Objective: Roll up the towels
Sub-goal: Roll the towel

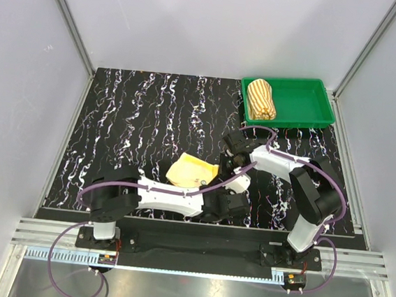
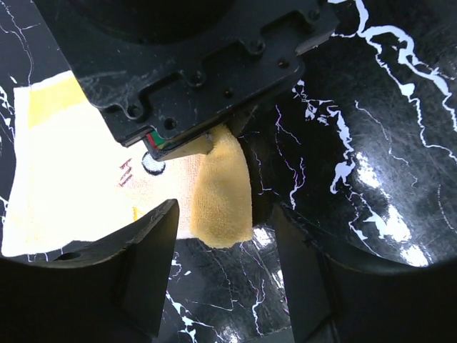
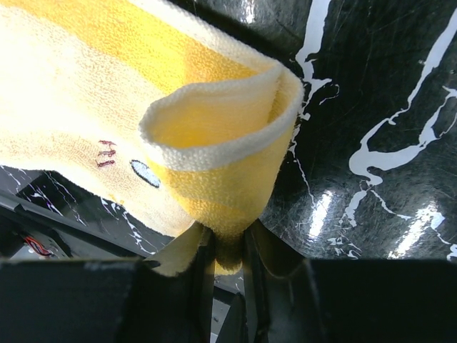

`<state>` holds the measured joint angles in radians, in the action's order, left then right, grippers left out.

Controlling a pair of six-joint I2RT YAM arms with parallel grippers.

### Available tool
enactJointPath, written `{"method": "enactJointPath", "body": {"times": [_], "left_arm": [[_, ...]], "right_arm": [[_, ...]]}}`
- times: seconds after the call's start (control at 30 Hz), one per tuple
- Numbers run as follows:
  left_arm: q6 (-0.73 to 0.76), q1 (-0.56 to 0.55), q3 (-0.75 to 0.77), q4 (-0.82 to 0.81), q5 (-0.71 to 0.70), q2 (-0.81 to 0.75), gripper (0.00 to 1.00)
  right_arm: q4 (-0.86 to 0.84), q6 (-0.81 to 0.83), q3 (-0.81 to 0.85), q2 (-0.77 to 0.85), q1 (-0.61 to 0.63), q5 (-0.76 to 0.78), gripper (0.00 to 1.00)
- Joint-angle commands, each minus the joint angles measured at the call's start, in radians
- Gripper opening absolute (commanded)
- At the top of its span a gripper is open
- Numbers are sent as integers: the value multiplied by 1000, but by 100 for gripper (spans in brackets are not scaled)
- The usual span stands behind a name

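The right gripper [image 3: 223,249] is clamped on the yellow towel [image 3: 86,100]. Its own wrist view shows the two fingers [image 3: 206,286] pressed together on a doubled-over edge of the cloth, which curls up from the pinch into an open loop, a cream hem rimming a deeper yellow inside. The overhead view does not show that grip, because the arm's black head covers it. The left gripper [image 2: 225,214] stands apart: its wrist view shows two dark fingers spread wide on either side of the towel's folded corner, neither touching it as far as can be seen. In the same view the right gripper's black body sits just above, with the fold coming out from beneath it. Only the overhead view gives the layout. There the yellow towel [image 1: 190,170] lies mostly flat toward the front middle of the black marbled table [image 1: 137,121], and both arms meet at its right edge. The cloth is pale yellow terry with a darker yellow band along one side and small red marks [image 3: 106,153] next to a small dark oval spot. Well apart, at the back right, the striped towel [image 1: 261,99] lies rolled up in the left part of the green tray [image 1: 307,106].
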<state>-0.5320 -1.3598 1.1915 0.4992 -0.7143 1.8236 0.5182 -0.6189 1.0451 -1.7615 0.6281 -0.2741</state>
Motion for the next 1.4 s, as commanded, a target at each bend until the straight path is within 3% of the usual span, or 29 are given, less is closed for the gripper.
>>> {"method": "enactJointPath", "body": {"times": [0.0, 0.3, 0.63, 0.77, 0.8, 0.9, 1.03, 1.2, 1.37], "left_arm": [[1, -10, 22, -24, -54, 29, 60], [-22, -10, 25, -27, -42, 94, 50], [-30, 5, 43, -17, -40, 143, 9], [-13, 14, 16, -53, 2, 112, 6], [-10, 22, 10, -60, 13, 103, 5], [-13, 37, -26, -88, 58, 59, 5], [-45, 56, -76, -134, 134, -3, 5], [-89, 100, -168, -211, 242, -73, 4], [-178, 204, -325, -424, 482, -230, 3]], "right_arm": [[19, 21, 35, 5, 13, -10, 25], [43, 42, 44, 16, 12, -30, 25], [85, 70, 47, 42, 10, -39, 26], [118, 77, 46, 79, -11, -14, 40], [124, 79, 50, 85, -39, -14, 51], [163, 103, 81, 122, -111, -8, 66], [268, 159, 167, 169, -200, 33, 78], [342, 185, 254, 237, -272, 95, 86], [240, 145, 162, 376, -292, 38, 88]]}}
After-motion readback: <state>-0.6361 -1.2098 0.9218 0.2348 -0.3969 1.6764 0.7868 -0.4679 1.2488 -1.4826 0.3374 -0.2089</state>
